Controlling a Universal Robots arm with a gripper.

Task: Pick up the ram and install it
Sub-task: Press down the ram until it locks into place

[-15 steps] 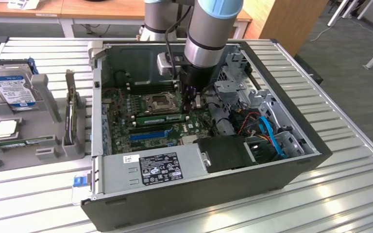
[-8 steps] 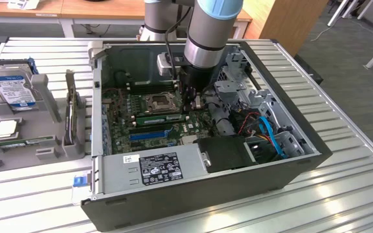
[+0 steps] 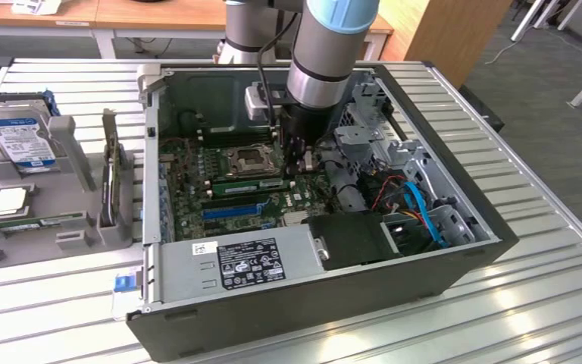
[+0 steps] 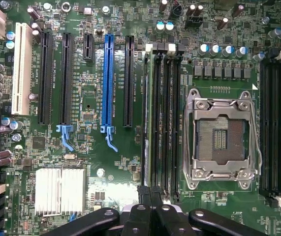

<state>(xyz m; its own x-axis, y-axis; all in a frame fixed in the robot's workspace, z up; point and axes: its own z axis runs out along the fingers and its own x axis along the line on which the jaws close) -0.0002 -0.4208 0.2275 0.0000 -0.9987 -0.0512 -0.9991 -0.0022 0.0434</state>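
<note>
metal-slatted table, open black computer case on top, grey-and-blue arm reaching straight down inside. green motherboard underneath, and the ram stands on edge in the memory slots beside the empty cpu socket. end effector fingers pressed together, right at the stick's end.
</note>
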